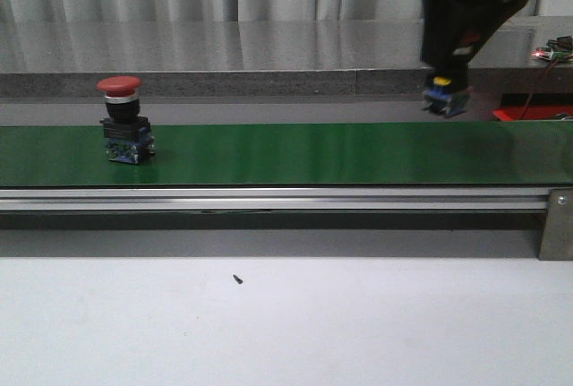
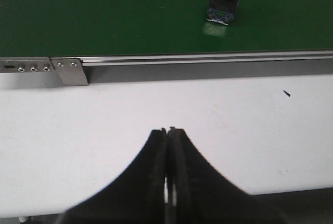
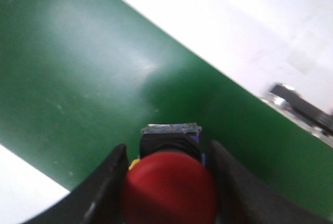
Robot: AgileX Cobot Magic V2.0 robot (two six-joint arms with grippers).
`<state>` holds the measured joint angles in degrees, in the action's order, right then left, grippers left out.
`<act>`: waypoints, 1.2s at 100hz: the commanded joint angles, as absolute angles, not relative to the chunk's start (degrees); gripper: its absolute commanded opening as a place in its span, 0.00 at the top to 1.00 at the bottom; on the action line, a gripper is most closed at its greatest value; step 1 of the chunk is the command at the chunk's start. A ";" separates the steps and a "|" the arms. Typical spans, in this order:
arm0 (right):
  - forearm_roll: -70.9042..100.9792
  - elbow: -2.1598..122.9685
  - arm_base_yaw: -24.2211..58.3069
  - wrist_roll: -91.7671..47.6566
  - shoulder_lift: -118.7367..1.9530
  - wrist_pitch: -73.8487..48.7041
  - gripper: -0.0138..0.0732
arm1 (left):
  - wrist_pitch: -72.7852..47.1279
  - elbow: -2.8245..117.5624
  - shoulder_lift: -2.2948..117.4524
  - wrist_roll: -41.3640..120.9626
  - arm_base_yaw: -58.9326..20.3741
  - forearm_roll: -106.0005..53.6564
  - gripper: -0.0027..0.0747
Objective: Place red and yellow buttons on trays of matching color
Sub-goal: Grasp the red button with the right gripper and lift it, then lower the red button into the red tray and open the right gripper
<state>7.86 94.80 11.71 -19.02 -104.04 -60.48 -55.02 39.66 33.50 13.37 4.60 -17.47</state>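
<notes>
Front view: we see a long green conveyor belt [image 1: 295, 153] running across the scene, with a metal rail along its near edge and a white tabletop [image 1: 286, 323] in front.
Red button on belt: a red button [image 1: 123, 120] stands upright on the left part of the belt, with a red mushroom cap, black body and blue base.
Right gripper: we see the right gripper [image 1: 448, 95] hanging above the right part of the belt, raised off it. It pinches a second button [image 1: 446, 98] between its fingers; only the blue and yellow base shows below the black arm in this view.
Right wrist view: the held button [image 3: 169, 190] shows a red cap here, with a black body and a small yellow part beside it. The two black fingers [image 3: 106, 182] press on both sides of it, and the green belt lies below.
Left gripper: in the left wrist view, the left gripper [image 2: 169, 135] has its fingers pressed together with nothing between them. It is over the white tabletop, well apart from the belt.
Small mark: a tiny dark speck [image 1: 237, 278] lies on the tabletop.
Trays: we cannot tell their colours or places from these views.
</notes>
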 commanded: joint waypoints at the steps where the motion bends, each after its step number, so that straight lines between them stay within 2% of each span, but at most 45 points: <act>1: 7.56 96.62 6.04 -17.25 -98.67 -58.34 0.73 | -52.05 41.19 33.59 13.24 4.13 -18.94 0.99; 22: 7.67 96.29 -5.94 -14.89 -98.29 -58.35 0.73 | -52.05 41.19 33.59 13.24 4.13 -18.94 0.99; 43: 8.24 93.86 -13.32 -14.83 -99.53 -54.08 0.73 | -52.05 41.19 33.59 13.24 4.13 -18.94 0.99; 120: 9.20 91.34 -14.75 -13.85 -111.98 -44.27 0.73 | -52.05 41.19 33.59 13.24 4.13 -18.94 0.99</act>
<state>8.57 90.07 -14.39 -13.89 -114.54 -46.78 -55.02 39.66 33.50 13.37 4.60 -17.47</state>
